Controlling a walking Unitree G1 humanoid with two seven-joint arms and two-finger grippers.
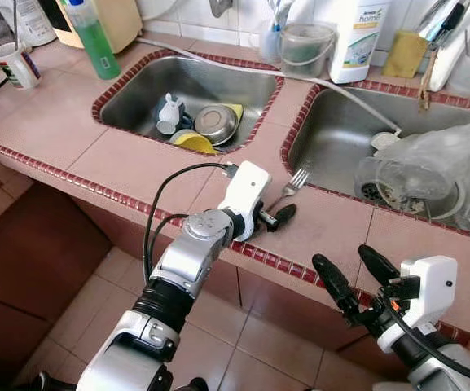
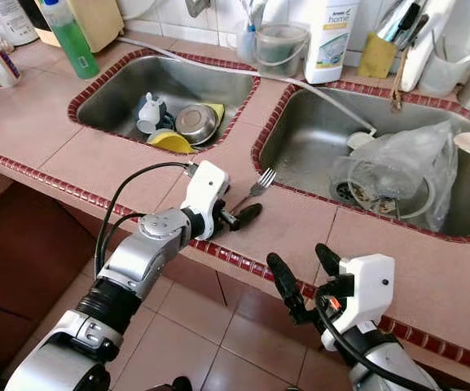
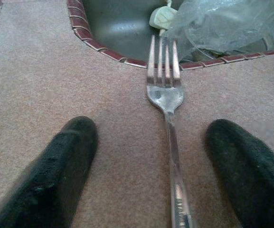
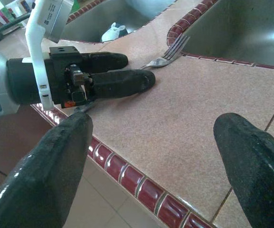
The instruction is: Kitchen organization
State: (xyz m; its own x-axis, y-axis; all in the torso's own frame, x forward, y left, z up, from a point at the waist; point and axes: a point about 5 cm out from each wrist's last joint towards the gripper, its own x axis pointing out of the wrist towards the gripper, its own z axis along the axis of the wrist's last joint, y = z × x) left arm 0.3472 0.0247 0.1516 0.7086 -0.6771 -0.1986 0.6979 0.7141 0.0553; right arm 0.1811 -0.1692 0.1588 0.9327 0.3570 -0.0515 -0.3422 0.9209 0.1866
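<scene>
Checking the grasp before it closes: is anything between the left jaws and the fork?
Nothing visible. The left gripper is open with its jaws on either side of the fork handle, and only bare counter lies between them.

Back of pink tiled counter with dark-red trim (image 1: 120,155):
- tall green-liquid squeeze bottle, blue cap (image 1: 94,39), upright, just in front of beige box (image 1: 119,18)
- white printed mug (image 1: 15,65) near left edge, well apart from bottle
- clear plastic tub with wire handle (image 1: 306,45) between sinks, white detergent bottle (image 1: 357,37) just beside
- yellow sponge (image 1: 404,54) leaning at wall

Thin white hose (image 1: 218,63) runs across counter into right steel sink (image 1: 332,122). Crumpled clear plastic bag (image 1: 434,167) lies in that sink. Terracotta floor tiles (image 1: 251,334) below.
</scene>
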